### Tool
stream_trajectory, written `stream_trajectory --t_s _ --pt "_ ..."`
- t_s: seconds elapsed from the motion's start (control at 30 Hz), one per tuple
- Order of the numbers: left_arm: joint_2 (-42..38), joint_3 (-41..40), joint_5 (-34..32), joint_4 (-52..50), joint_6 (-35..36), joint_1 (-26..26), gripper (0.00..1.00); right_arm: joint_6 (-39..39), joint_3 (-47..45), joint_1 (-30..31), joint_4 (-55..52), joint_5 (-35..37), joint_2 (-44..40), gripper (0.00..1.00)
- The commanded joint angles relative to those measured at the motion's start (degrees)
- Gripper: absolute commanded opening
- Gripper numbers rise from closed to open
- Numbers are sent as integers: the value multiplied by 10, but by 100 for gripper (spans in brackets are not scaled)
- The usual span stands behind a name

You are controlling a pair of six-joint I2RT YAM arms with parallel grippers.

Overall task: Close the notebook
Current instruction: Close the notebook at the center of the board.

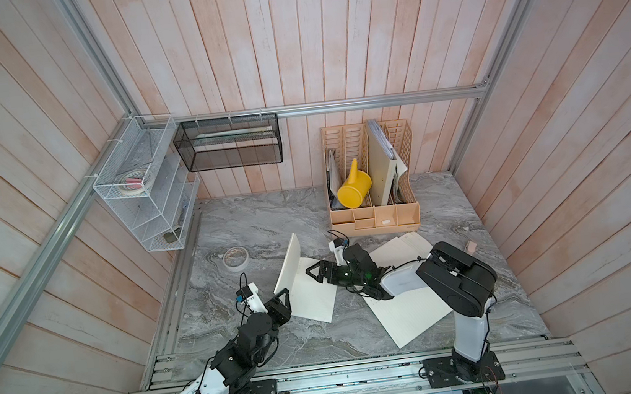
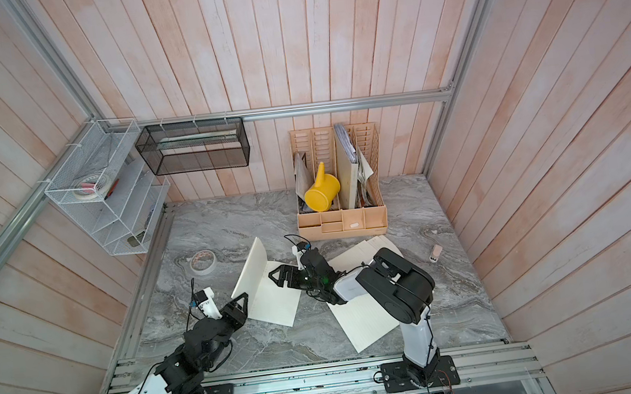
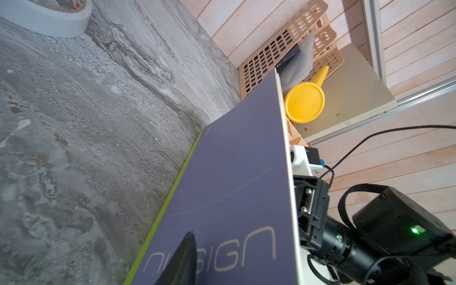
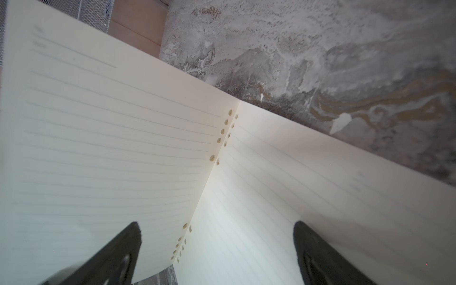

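A tape roll (image 1: 235, 257) lies on the tabletop (image 1: 268, 219), to the far left of the notebook (image 1: 312, 296) and apart from it. The left pincer (image 1: 281, 295) sits at the near corner of the notebook's raised left half. One finger (image 3: 182, 256) lies against the dark outer cover; the jaws are partly open, but their grip and whether they are opening or closing cannot be told. The notebook lies mid-tabletop, left half standing steeply, right half flat. The right pincer (image 1: 314, 273) hovers over the flat lined page, jaws wide apart, holding nothing. The right arm (image 1: 455, 283) overlies loose lined sheets (image 1: 410, 316) just right of the notebook. At the back of the table stands a desk organizer (image 1: 376, 219) with a yellow watering can (image 1: 353, 190).
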Motion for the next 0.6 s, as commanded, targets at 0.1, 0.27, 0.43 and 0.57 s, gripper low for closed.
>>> stream_trajectory --t_s 0.1,0.27,0.43,0.57 --pt "15 -19 22 61 5 -12 45 5 -13 2 -46 -7 28 98" --pt "33 -8 31 79 15 -20 51 7 -20 2 -42 -4 22 98" --pt "36 -3 49 97 17 -27 57 7 -22 2 -44 -2 16 98" --pt "35 -4 59 100 15 -30 58 5 -18 2 -56 2 12 98"
